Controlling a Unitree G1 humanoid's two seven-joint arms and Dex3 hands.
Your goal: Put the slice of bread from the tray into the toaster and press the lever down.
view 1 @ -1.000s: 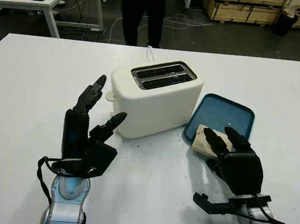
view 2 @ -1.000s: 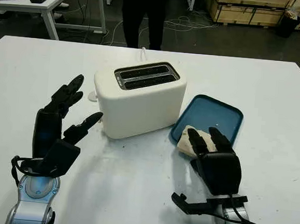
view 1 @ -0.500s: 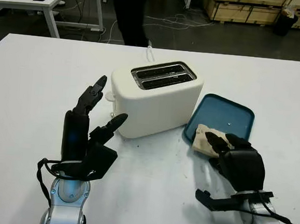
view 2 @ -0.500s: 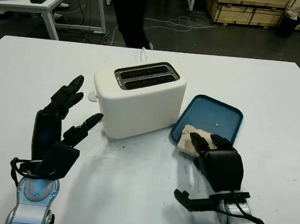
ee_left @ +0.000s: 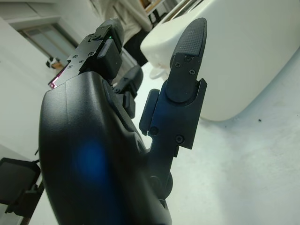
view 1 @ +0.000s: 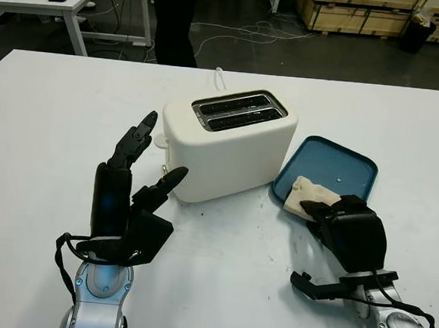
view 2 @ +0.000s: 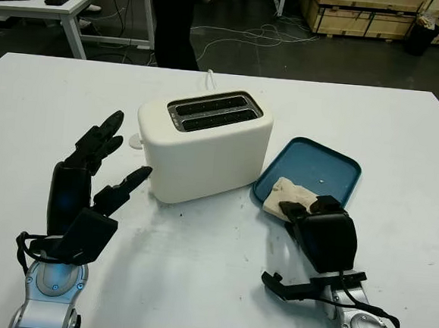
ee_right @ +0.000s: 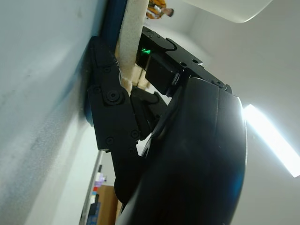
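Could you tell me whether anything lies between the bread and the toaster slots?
Nothing visible does. The bread sits at the tray's near edge with the right hand closed on it. The toaster stands just beside the tray, its slots open and empty. The left hand, open, waits on the toaster's other side.

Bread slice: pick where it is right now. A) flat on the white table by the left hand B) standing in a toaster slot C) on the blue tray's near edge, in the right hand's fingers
C: the bread slice lies at the near edge of the blue tray, with the right hand closed on it.
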